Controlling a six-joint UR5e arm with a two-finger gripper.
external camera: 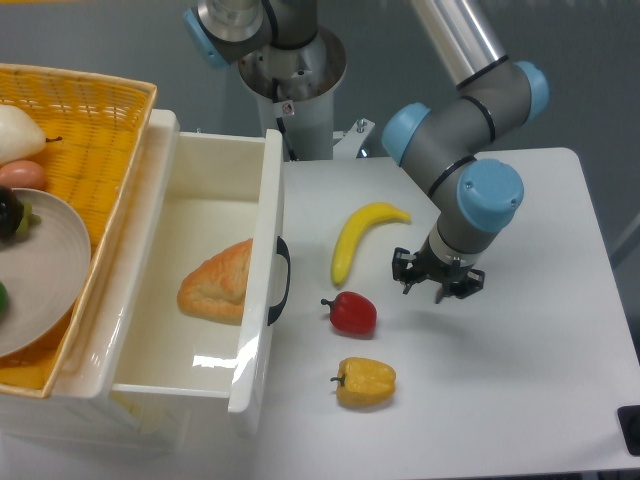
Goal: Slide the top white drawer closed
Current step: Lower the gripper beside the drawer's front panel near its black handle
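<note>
top white drawer [200, 270] open, well left of hand [436, 284]

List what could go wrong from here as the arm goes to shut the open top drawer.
The red pepper and banana lie between the tool and the top white drawer; a direct sweep may knock them. A push away from the black handle could skew the drawer.
</note>
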